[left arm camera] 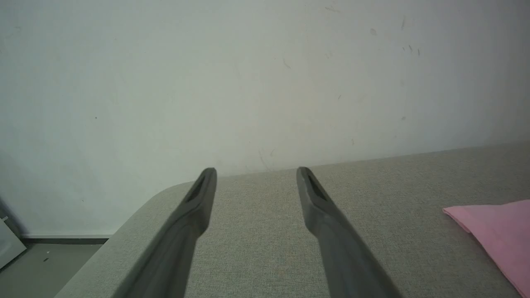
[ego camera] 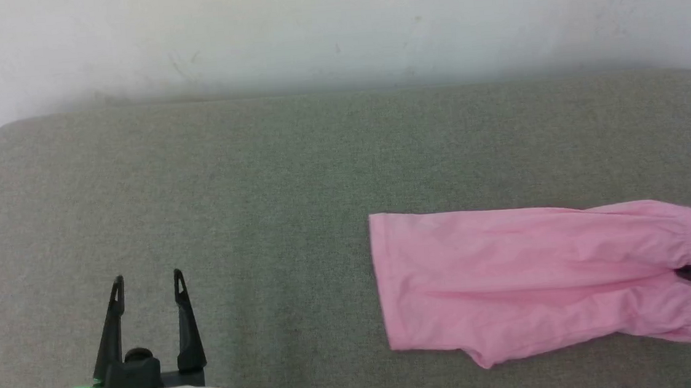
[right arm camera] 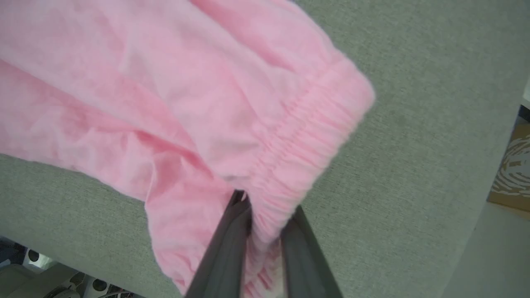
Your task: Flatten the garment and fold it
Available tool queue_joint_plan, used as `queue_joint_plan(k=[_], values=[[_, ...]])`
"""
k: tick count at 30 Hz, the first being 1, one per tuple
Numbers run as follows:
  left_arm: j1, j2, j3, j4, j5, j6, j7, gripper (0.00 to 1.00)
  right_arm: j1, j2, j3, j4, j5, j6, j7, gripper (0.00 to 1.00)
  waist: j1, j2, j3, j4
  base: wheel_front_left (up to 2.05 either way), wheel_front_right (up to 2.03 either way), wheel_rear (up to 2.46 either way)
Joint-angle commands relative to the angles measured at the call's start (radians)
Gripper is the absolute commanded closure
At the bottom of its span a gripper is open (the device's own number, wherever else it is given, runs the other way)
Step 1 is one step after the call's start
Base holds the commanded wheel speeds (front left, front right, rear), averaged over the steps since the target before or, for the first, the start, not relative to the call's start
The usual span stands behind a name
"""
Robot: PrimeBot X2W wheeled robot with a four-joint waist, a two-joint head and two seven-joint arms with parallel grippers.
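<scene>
- Pinching the waistband point(right arm camera: 306, 136), the right gripper point(right arm camera: 267, 203) grips the shorts point(ego camera: 512, 273); they stretch lengthwise leftward
- left gripper point(ego camera: 147, 280) gapes empty, well apart from their far end

it looks like a plain test room: a grey cloth-covered table point(ego camera: 195, 169) stands against a bare, scuffed white wall point(ego camera: 332, 22), grey floor point(left arm camera: 41, 265) below
</scene>
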Motion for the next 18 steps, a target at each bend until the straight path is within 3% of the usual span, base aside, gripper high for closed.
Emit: queue_joint_plan(k=[1, 11, 14, 18], values=[[0.019, -0.004, -0.001, 0.005, 0.011, -0.002, -0.005, 0.0, 0.006, -0.012, -0.006, -0.005, -0.004, -0.001, 0.007, 1.0, 0.0, 0.0, -0.01, -0.004, 0.0, 0.0, 0.0], [0.024, -0.004, -0.01, -0.001, 0.015, 0.01, -0.005, 0.0, 0.007, -0.042, 0.002, -0.264, 0.034, -0.001, 0.054, 1.0, 0.0, 0.0, -0.007, -0.008, 0.0, 0.0, 0.0], [0.003, -0.014, -0.019, -0.006, 0.016, 0.017, -0.005, 0.0, -0.031, 0.002, 0.023, -0.358, 0.032, -0.001, 0.083, 1.0, 0.0, 0.0, 0.021, -0.001, 0.0, 0.0, 0.0], [-0.011, -0.02, -0.029, -0.007, 0.015, 0.017, -0.005, 0.0, -0.079, 0.059, 0.052, -0.376, 0.015, -0.001, 0.098, 1.0, 0.0, 0.0, 0.044, 0.008, 0.0, 0.0, 0.0]])
